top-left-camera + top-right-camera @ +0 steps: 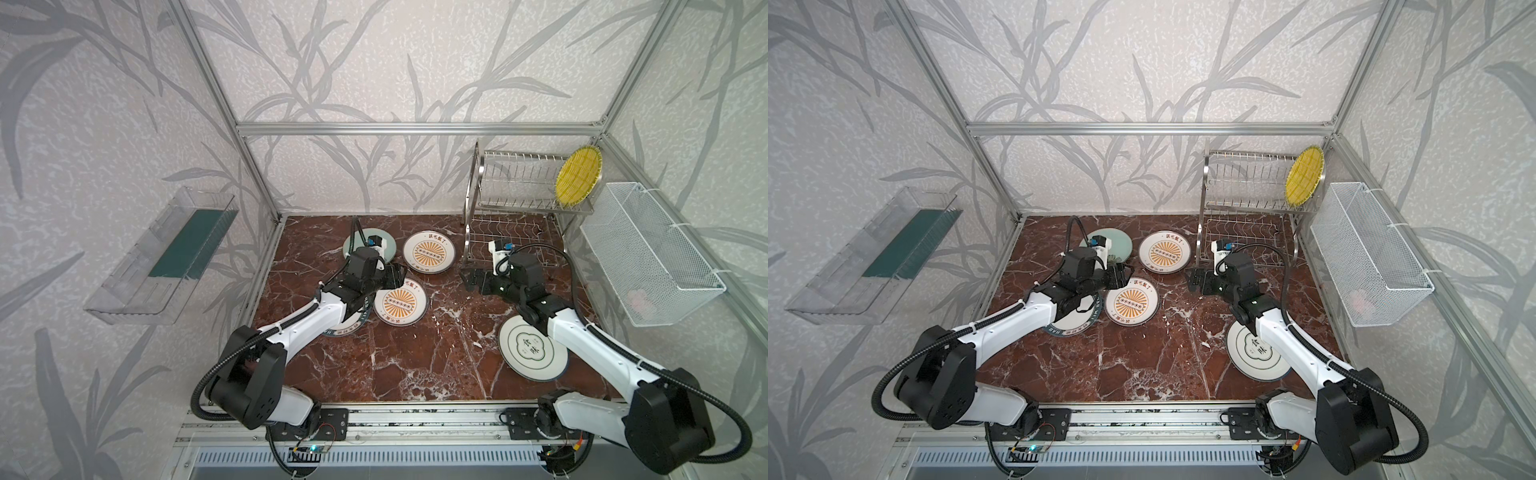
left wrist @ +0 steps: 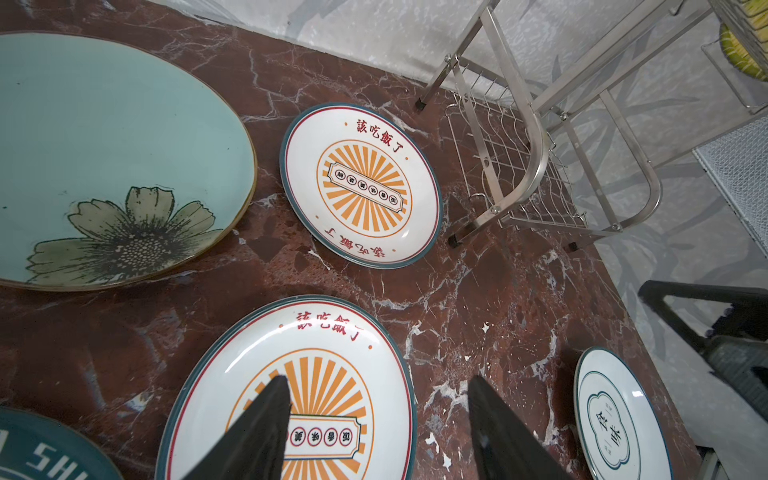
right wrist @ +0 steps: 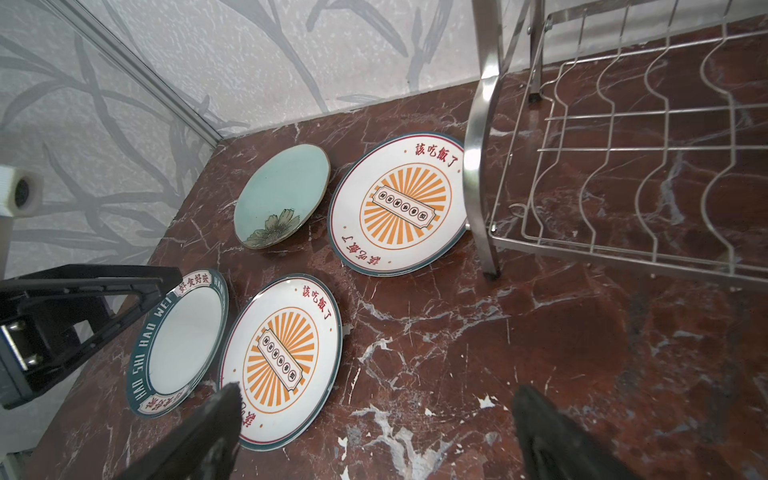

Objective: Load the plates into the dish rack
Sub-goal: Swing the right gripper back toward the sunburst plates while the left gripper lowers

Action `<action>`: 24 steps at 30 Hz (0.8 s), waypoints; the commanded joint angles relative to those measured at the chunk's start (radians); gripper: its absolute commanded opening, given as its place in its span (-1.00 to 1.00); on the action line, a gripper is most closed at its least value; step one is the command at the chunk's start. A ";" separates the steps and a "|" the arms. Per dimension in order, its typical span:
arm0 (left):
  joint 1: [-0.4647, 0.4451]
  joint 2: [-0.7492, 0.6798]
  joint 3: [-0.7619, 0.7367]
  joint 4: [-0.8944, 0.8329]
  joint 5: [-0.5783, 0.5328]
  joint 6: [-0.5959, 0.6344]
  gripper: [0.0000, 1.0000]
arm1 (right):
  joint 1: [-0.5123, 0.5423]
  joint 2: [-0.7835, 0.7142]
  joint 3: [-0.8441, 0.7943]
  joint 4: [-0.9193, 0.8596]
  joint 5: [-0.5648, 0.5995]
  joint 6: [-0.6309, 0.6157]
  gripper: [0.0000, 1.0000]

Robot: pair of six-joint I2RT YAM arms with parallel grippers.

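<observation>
The dish rack (image 1: pixel 519 205) stands at the back right with the yellow plate (image 1: pixel 579 178) upright in its upper tier. Five plates lie flat on the table: two sunburst ones (image 1: pixel 429 252) (image 1: pixel 400 306), the pale green one (image 2: pixel 104 137), the teal-rimmed lettered one (image 3: pixel 183 332) partly under my left arm, and the cloud-emblem one (image 1: pixel 532 353) under my right arm. My left gripper (image 2: pixel 376 382) is open above the nearer sunburst plate's (image 2: pixel 324 374) rim. My right gripper (image 3: pixel 376 390) is open over bare table beside the rack's front leg (image 3: pixel 478 166).
A white mesh basket (image 1: pixel 648 253) hangs on the right wall close to the rack. A clear plastic tray (image 1: pixel 166 253) hangs on the left wall. Aluminium frame posts edge the marble table (image 1: pixel 415 365). The two grippers face each other across a narrow gap.
</observation>
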 commanded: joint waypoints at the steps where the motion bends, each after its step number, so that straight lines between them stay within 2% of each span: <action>1: 0.007 -0.023 -0.027 0.036 0.007 -0.021 0.30 | 0.008 0.034 -0.026 0.101 -0.022 0.038 1.00; 13: 0.025 -0.003 -0.044 -0.047 -0.021 -0.057 0.27 | 0.009 0.101 -0.038 0.132 -0.047 0.055 0.99; 24: 0.030 0.019 -0.110 -0.051 -0.049 -0.129 0.25 | 0.009 0.164 -0.058 0.170 -0.080 0.071 0.99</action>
